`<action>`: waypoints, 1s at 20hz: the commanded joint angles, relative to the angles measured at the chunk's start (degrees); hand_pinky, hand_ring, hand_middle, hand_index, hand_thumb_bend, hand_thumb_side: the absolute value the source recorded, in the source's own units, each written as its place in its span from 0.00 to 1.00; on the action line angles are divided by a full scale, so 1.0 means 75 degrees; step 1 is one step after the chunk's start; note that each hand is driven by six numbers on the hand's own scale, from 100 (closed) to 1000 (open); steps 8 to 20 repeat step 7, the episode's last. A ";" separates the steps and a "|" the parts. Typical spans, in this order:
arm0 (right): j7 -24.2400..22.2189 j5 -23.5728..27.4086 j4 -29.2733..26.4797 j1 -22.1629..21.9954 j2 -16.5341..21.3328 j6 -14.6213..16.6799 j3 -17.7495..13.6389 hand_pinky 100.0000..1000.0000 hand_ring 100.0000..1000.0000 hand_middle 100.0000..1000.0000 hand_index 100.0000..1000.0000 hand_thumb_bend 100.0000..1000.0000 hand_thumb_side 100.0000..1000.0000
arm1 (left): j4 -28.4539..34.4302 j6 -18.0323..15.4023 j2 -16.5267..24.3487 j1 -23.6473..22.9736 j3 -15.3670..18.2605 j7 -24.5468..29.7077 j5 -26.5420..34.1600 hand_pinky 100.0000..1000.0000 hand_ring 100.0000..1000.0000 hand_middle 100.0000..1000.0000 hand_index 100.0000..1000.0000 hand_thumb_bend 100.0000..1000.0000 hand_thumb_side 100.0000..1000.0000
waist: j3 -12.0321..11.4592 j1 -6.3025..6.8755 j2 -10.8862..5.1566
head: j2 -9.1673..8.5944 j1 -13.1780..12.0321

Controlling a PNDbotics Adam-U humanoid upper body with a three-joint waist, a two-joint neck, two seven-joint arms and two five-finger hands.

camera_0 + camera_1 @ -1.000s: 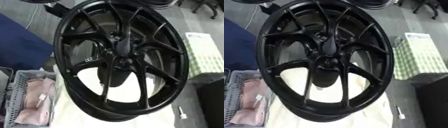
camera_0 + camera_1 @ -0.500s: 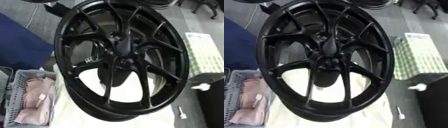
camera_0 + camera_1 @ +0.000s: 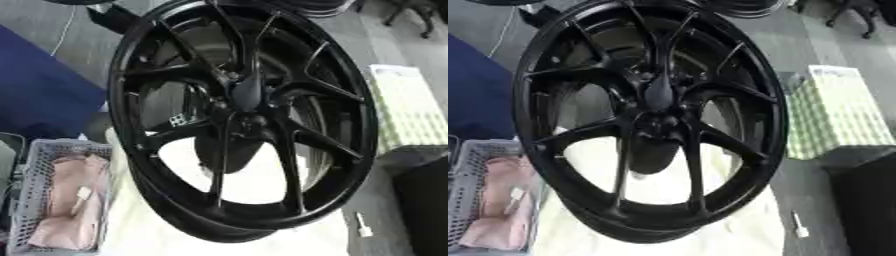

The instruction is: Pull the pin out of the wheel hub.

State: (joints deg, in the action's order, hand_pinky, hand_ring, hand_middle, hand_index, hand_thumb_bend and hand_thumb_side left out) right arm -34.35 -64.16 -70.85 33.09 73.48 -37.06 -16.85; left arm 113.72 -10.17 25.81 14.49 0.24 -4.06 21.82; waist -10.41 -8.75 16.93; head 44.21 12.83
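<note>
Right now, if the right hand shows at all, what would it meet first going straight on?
Neither hand shows in either view, so no line can be judged. The black wheel fills the middle; a hand reaching in would probably meet it first.

No legible text, brand, number or sign is found in either view. There is one small pale square mark (image 3: 178, 119) behind the wheel, seen through a gap left of the hub; it looks like a sticker with a dark pattern, but its content cannot be read. The checked green-and-white box (image 3: 837, 115) to the right has a pale top edge with faint darker marks; these cannot be made out as letters. The small white tag (image 3: 83, 193) lying on the pink cloth in the grey basket (image 3: 35, 165) shows no readable print. The white object (image 3: 798, 226) at lower right bears no readable marking.
</note>
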 commanded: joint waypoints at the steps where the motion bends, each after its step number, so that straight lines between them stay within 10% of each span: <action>1: -0.1387 0.1359 -0.2278 0.0247 0.0001 -0.1922 0.0208 0.80 0.83 0.72 0.84 0.00 0.34 | 0.0116 -0.0010 0.0121 0.0067 0.0048 0.0007 -0.0003 0.70 0.61 0.58 0.76 0.00 0.62 | -0.0030 0.0045 -0.0127 | -0.0012 0.0104; 7: -0.0202 0.4098 -0.4936 0.0229 -0.0205 -0.1839 0.1242 0.78 0.80 0.72 0.81 0.00 0.39 | 0.0116 -0.0007 0.0093 0.0147 0.0009 0.0045 0.0035 0.70 0.61 0.58 0.76 0.00 0.62 | -0.0147 0.0065 -0.0088 | -0.0012 0.0235; 20: -0.0202 0.4098 -0.4936 0.0229 -0.0205 -0.1839 0.1242 0.78 0.80 0.72 0.81 0.00 0.39 | 0.0116 -0.0007 0.0093 0.0147 0.0009 0.0045 0.0035 0.70 0.61 0.58 0.76 0.00 0.62 | -0.0147 0.0065 -0.0088 | -0.0012 0.0235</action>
